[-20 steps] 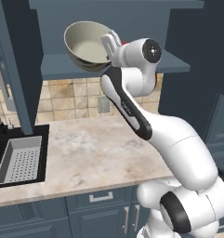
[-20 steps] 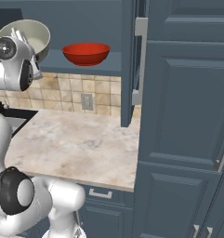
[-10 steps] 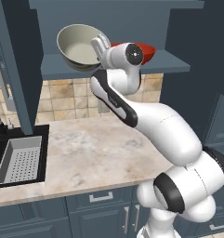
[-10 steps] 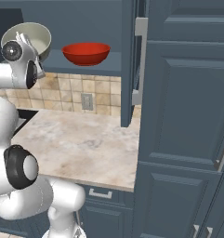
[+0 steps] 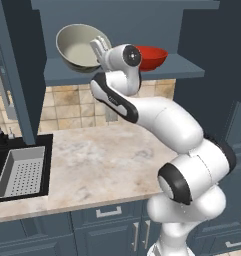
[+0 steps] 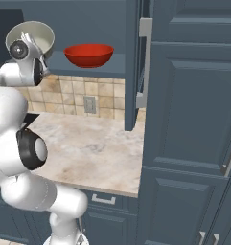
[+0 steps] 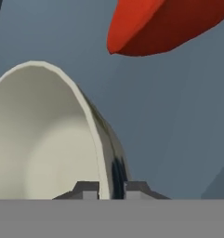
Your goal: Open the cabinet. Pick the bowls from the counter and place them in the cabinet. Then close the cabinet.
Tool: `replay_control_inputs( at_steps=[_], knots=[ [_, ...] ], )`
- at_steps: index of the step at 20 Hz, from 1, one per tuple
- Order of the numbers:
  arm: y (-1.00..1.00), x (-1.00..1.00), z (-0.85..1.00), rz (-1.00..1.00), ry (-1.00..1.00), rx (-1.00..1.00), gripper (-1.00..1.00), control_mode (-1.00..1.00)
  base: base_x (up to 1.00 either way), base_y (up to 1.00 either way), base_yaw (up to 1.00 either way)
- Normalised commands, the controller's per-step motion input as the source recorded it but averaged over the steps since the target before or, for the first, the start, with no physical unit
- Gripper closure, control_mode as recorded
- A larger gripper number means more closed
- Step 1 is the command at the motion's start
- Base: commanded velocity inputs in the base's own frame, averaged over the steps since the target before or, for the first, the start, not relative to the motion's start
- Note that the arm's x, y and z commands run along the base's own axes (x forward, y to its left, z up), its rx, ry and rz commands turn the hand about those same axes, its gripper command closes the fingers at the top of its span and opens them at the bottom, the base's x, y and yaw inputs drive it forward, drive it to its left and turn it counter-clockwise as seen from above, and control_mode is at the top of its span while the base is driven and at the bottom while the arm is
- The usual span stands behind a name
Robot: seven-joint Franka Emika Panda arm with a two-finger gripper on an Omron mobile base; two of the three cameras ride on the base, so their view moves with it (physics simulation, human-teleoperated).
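The cabinet [image 5: 127, 74] [image 6: 118, 61] stands open, and the red bowl [image 5: 151, 56] [image 6: 88, 54] [image 7: 164, 25] rests on its shelf. My gripper [image 5: 98, 48] [image 6: 28, 39] [image 7: 111, 188] is shut on the rim of the cream-white bowl [image 5: 79, 47] [image 6: 33, 35] [image 7: 43, 135]. That bowl is tilted on its side at the left part of the shelf, left of the red bowl; whether it touches the shelf I cannot tell. The beige counter [image 5: 102, 160] [image 6: 88, 143] lies below.
The black sink [image 5: 17, 170] with a perforated tray is set into the counter at the left. The open right cabinet door [image 6: 136, 62] with its silver bar handle juts out beside tall dark cupboards [image 6: 189, 119]. Lower drawers [image 5: 109, 212] run under the counter.
My arm has swung left and pulled in towards the shelf, carrying the cream-white bowl to the left. The red bowl has stayed on the shelf.
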Motion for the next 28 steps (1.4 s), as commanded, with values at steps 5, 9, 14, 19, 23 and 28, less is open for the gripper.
replay_control_inputs(
  at_steps=[5, 9, 14, 19, 23, 28],
  knots=[
    [0.19, 0.51, -0.19, 0.00, 0.05, -0.02, 1.00, -1.00, 0.00, 0.00, 0.00],
    [0.03, 0.34, -0.19, 0.01, 0.09, 0.00, 1.00, -1.00, 0.00, 0.00, 0.00],
    [0.00, 0.05, -0.04, 0.02, 0.03, 0.00, 1.00, -1.00, 0.00, 0.00, 0.00],
    [-0.12, -0.42, 0.00, 0.00, -0.05, 0.04, 1.00, -1.00, 0.00, 0.00, 0.00],
    [-0.17, -0.52, 0.00, 0.00, -0.09, 0.06, 1.00, -1.00, 0.00, 0.00, 0.00],
    [-0.03, -0.05, -0.02, 0.00, -0.01, 0.01, 1.00, -1.00, 0.00, 0.00, 0.00]
  ],
)
